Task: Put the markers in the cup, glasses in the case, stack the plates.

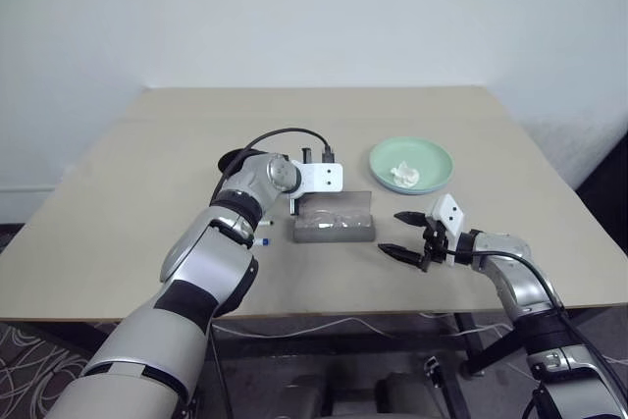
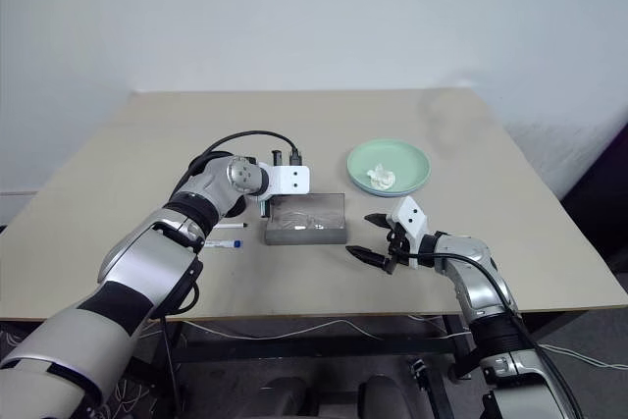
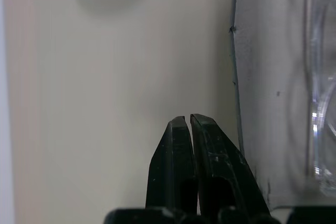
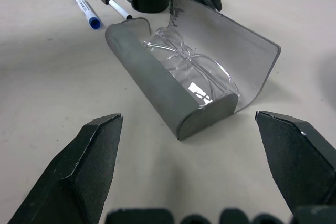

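At mid-frame the glasses (image 4: 191,69) are lying in the open case (image 4: 157,90), so the left claw (image 3: 189,121), pinched together and empty, is nosing its flap while the right claw (image 4: 191,129) is waiting apart.

Silver arms with black joints, black cables, black-fingered end effectors.

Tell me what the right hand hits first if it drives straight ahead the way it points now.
Most likely the grey case, lying open with the glasses inside, straight ahead between the open fingers of the right hand. Bare table lies before it; how far is hard to judge.
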`<state>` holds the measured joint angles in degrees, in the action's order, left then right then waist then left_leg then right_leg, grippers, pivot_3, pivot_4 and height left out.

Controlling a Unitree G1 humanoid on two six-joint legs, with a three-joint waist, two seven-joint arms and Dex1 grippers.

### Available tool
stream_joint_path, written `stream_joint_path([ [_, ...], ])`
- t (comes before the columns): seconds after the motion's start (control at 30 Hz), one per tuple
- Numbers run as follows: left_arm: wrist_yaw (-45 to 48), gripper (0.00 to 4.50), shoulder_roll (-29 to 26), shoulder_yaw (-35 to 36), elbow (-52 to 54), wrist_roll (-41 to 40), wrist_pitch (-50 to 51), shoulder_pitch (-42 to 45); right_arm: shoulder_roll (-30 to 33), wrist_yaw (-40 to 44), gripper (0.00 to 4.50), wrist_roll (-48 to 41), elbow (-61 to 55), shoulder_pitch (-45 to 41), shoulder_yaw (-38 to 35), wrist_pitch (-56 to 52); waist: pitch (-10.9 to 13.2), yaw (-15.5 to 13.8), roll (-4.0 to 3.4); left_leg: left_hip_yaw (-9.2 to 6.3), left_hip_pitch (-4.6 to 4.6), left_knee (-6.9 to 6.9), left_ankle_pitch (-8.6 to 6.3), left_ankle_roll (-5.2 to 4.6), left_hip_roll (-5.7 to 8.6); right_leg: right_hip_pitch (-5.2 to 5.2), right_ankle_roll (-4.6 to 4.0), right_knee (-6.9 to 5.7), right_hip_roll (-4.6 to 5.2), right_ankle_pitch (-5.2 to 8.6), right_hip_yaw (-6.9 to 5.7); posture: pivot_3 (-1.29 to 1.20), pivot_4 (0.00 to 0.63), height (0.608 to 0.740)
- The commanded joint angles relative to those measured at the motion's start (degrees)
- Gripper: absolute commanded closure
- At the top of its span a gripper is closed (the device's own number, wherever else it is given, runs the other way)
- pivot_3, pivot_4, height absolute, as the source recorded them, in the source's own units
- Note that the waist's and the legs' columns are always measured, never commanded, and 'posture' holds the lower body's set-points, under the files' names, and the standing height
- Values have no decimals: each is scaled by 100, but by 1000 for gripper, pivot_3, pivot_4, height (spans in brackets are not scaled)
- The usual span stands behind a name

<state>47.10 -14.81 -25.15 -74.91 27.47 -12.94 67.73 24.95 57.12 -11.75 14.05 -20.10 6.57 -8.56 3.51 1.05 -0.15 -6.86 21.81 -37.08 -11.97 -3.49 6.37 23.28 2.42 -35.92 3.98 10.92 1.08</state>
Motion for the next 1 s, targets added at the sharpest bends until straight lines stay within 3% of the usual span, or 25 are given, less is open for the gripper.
stream_joint_path([
  [0.03, 863, 4450, 43, 411, 245, -545, -6, -27, -25, -3, 79, -87, -239, -115, -48, 67, 0, 6, 0, 0, 1, -1, 0, 0, 0, 1, 0, 0, 0, 0, 0, 0, 0, 740],
  [0.33, 2617, 4450, -323, 488, 1235, -977, 1, -602, -78, 63, 79, -75, -171, -211, 21, 70, 0, 30, 0, -4, 3, -2, 0, 0, -2, 6, -1, -1, -1, -1, -1, 0, 0, 740],
  [0.5, 2825, 4450, -539, 283, 1827, -857, 85, -981, -98, 97, 79, -67, -121, -266, 51, 79, -2, 26, -2, -4, -6, -1, 0, 1, -4, 1, -1, -4, -2, -1, 0, 0, 0, 740],
  [0.67, 2788, 4450, -596, 572, 2499, -1299, 449, -1270, -89, 111, 79, -83, -141, -260, 63, 66, -2, 25, -3, -5, -16, -1, 0, 1, -4, -2, -1, -5, -2, -1, 0, 0, 0, 740],
  [0.8, 3265, 4450, -994, 1098, 3981, -2155, 1247, -1871, -53, 142, 79, -102, -142, -255, 49, 49, -2, 39, -4, -1, -6, 2, 0, 1, -5, 10, -2, -7, -3, -1, 7, 0, 0, 740],
  [1.0, 3911, 4450, -2312, 971, 4943, -2194, 1550, -2632, -28, 211, 79, -115, -162, -255, 56, -2, -2, 78, -7, 3, -16, 14, -1, 4, -14, 15, -8, -13, -12, -1, 18, 0, 0, 740],
])
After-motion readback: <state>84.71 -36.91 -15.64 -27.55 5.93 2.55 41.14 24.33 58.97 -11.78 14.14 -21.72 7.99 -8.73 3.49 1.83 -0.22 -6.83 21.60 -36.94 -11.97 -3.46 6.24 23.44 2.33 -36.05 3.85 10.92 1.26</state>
